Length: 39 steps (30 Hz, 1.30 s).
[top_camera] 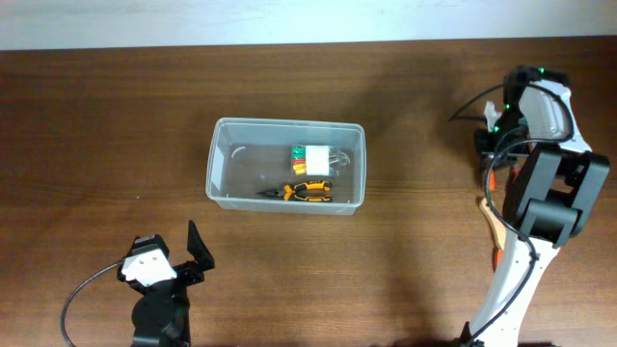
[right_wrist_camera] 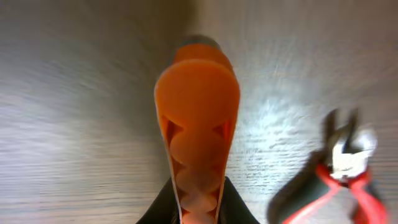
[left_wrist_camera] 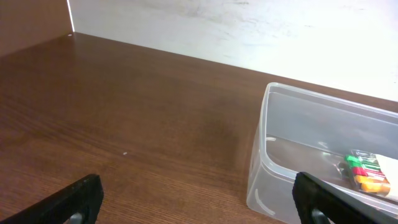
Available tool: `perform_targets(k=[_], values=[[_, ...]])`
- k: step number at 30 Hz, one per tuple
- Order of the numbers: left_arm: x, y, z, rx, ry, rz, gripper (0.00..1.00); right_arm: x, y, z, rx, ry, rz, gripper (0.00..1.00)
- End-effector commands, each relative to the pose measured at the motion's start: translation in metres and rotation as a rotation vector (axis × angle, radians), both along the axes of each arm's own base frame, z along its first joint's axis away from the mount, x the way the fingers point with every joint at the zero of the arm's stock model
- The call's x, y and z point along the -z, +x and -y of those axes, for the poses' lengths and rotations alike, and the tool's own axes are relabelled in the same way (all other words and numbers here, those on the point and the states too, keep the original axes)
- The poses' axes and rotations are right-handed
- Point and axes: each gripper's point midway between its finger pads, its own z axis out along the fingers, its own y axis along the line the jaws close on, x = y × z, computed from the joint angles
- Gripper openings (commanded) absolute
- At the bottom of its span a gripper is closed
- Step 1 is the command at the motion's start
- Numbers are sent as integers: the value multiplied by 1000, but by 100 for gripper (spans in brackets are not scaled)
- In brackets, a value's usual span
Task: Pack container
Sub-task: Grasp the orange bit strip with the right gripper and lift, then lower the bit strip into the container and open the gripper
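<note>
Right hand (right_wrist_camera: 199, 208) clasped an orange-handled tool (right_wrist_camera: 198, 106) by the right edge of the bench (top_camera: 405, 116); left hand (left_wrist_camera: 199, 202) hung released. Container (top_camera: 220, 164) already held pliers (top_camera: 307, 192); red cutters (right_wrist_camera: 345, 168) lay unpacked.

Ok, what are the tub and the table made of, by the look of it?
The tub looks like clear, slightly cloudy plastic: the rim has a soft gloss. The table looks like dark brown wood or wood-look laminate, matte, with fine grain lines; I can't tell which.
</note>
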Motion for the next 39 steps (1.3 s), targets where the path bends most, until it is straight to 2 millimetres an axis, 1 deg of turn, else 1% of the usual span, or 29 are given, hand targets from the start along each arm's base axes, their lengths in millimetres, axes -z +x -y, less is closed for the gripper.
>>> perform_targets(k=[1,3,4,7,10,12,13,14,16,17,21,23,25,28,30,32,34,39], values=[[0,0,0,1,9,0,99,-39,38,-30,-64,3,134,13],[0,0,0,1,9,0,99,-61,51,-46,-109,-6,185,11],[0,0,0,1,9,0,99,-75,59,-59,-139,-10,219,11],[0,0,0,1,9,0,99,-110,74,-95,-220,-15,301,10],[0,0,0,1,9,0,99,-143,85,-142,-318,-8,392,9],[0,0,0,1,9,0,99,-162,85,-181,-420,19,441,7],[0,0,0,1,9,0,99,-167,83,-197,-462,35,457,7],[0,0,0,1,9,0,99,-174,80,-220,-523,62,477,7],[0,0,0,1,9,0,99,-180,74,-256,-620,106,499,6],[0,0,0,1,9,0,99,-181,68,-276,-682,127,502,4],[0,0,0,1,9,0,99,-178,43,-336,-876,213,491,4],[0,0,0,1,9,0,99,-177,29,-360,-965,250,479,4],[0,0,0,1,9,0,99,-174,17,-376,-1034,259,464,4],[0,0,0,1,9,0,99,-165,2,-392,-1124,270,430,4],[0,0,0,1,9,0,99,-155,-7,-399,-1191,280,397,4],[0,0,0,1,9,0,99,-142,-19,-405,-1264,305,350,4],[0,0,0,1,9,0,99,-127,-28,-409,-1302,335,301,4],[0,0,0,1,9,0,99,-86,-39,-411,-1317,345,219,4]])
